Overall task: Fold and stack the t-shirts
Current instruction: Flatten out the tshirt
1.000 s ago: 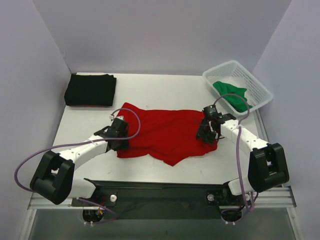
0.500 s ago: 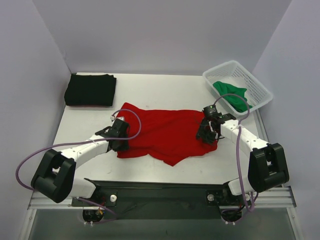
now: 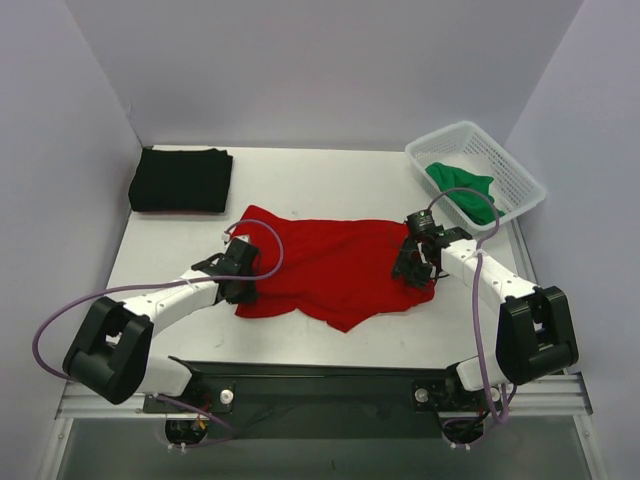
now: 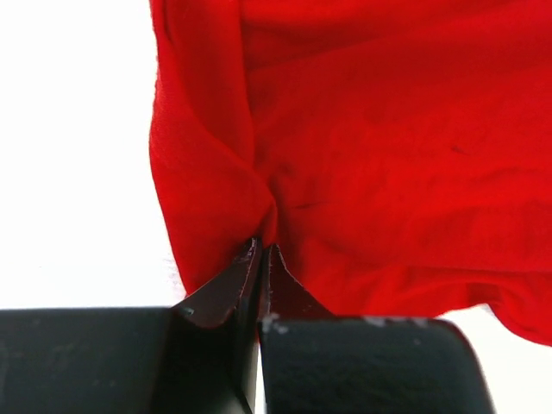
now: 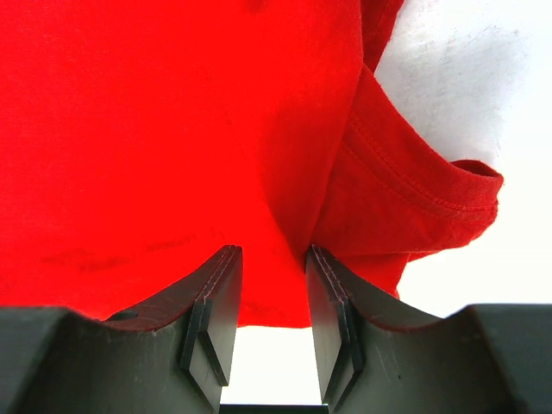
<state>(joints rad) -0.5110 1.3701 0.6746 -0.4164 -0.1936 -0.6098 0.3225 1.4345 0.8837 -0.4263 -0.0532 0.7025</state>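
The red t-shirt [image 3: 330, 262] lies spread and rumpled on the white table between my two arms. My left gripper [image 3: 244, 287] is at its left edge, shut on a pinched fold of the red cloth [image 4: 371, 147]; the closed fingertips [image 4: 250, 259] meet in the left wrist view. My right gripper [image 3: 412, 272] is at the shirt's right edge. Its jaws stand apart and straddle the red cloth [image 5: 172, 129], with a sleeve hem to the right [image 5: 431, 198]. The black t-shirt [image 3: 181, 180] lies folded at the back left. The green t-shirt [image 3: 462, 188] is bunched in the basket.
The white mesh basket [image 3: 520, 168] stands at the back right corner, near the right wall. Purple cables loop from both arms, the left one over the shirt. The table's [image 3: 330, 180] front edge meets the black rail [image 3: 320, 375] by the arm bases.
My left gripper has edged slightly to the right with the shirt's left edge in it. The right gripper has hardly moved.
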